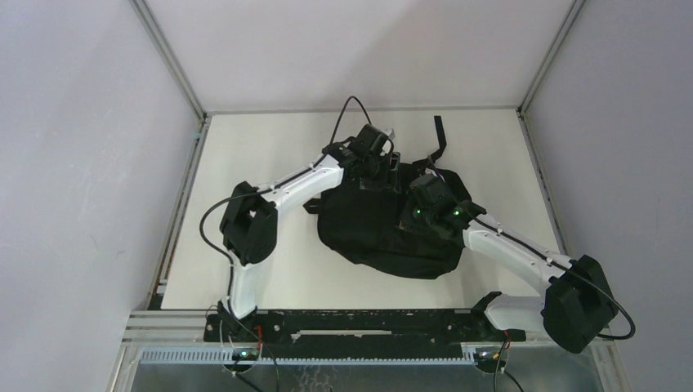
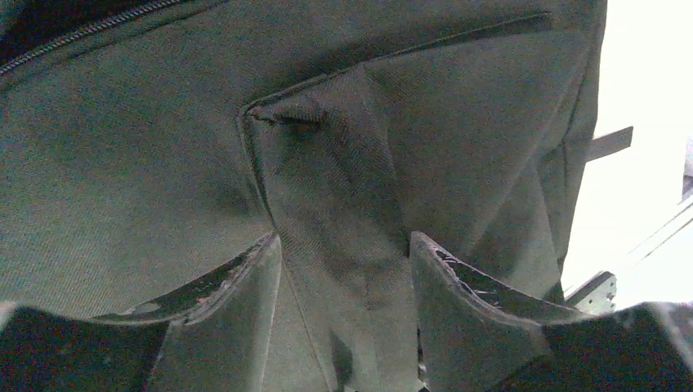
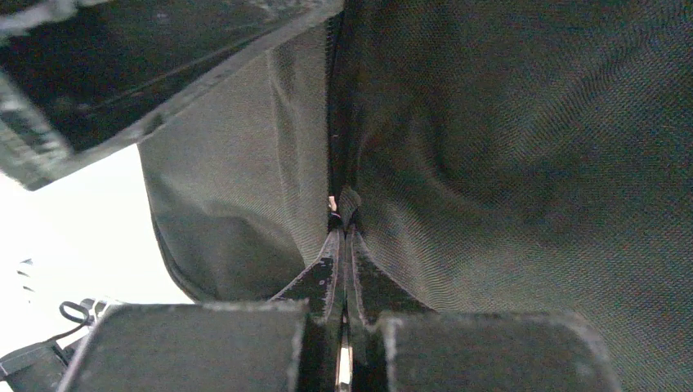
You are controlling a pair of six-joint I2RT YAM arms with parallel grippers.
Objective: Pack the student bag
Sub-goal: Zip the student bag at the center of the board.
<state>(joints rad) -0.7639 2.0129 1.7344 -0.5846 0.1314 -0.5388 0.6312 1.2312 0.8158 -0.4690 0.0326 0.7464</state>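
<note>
The student bag [image 1: 384, 237] lies floppy and black in the middle of the white table, one strap [image 1: 441, 135] trailing toward the back. My left gripper [image 1: 377, 163] is at the bag's far top edge. In the left wrist view it [image 2: 343, 245] is open, and a stitched band of bag fabric [image 2: 335, 180] runs down between its fingers [image 2: 245, 278]. My right gripper [image 1: 425, 200] is at about the middle of the bag. In the right wrist view it [image 3: 342, 233] is shut, pinching the bag [image 3: 507, 147] at a seam where a small pinkish bit shows.
The white table [image 1: 245, 147] is walled at the back and both sides, with metal posts in the corners. A black rail [image 1: 359, 322] with the arm bases runs along the near edge. Part of the left arm [image 3: 122, 65] hangs close above the right gripper.
</note>
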